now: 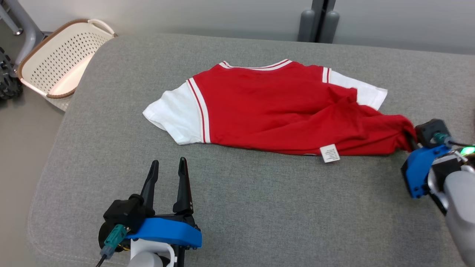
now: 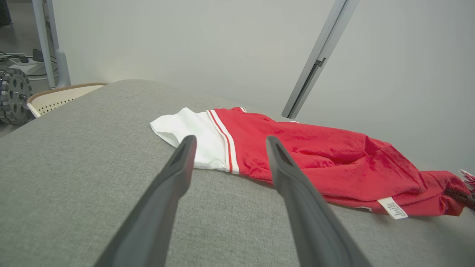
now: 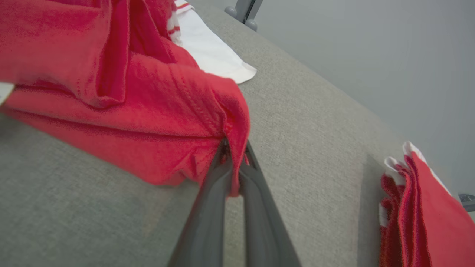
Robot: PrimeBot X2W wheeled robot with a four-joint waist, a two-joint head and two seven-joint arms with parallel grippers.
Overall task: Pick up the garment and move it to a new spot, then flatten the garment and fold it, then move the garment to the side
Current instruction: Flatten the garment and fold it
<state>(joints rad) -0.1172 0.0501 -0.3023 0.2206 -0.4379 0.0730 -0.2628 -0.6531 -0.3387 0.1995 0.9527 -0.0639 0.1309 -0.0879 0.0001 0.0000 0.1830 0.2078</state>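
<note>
- Garment (image 1: 274, 107): I see a red shirt with white sleeves lying across the middle of the grey cushioned surface (image 1: 259, 207). Its collar is on the far side, and its left white sleeve (image 1: 174, 115) is spread flat.
- Right gripper (image 3: 233, 148): my right wrist view shows the two fingers pressed together on the bunched red hem at the garment's right end. The cloth is pinched between them and drapes over their tips.
- Left gripper (image 1: 169, 161): its fingers stand apart and hold nothing. It sits over bare cushion, near the garment's near edge but not touching it.
- Done so far, in my judgement: the move to a new spot, with flattening under way. Nearly all of the cloth rests on the cushion.
- Condition of the cloth: the right half is gathered into folds toward the pinch, and a label (image 1: 330, 153) pokes out at the near hem. I judge it neither flattened nor folded.
- Left to do: finishing the smoothing, folding, and setting aside.
- Surroundings: a basket (image 1: 59, 63) stands off the far left corner, and a folded stack (image 3: 423, 207) of red-and-white cloth lies well apart to the right.
</note>
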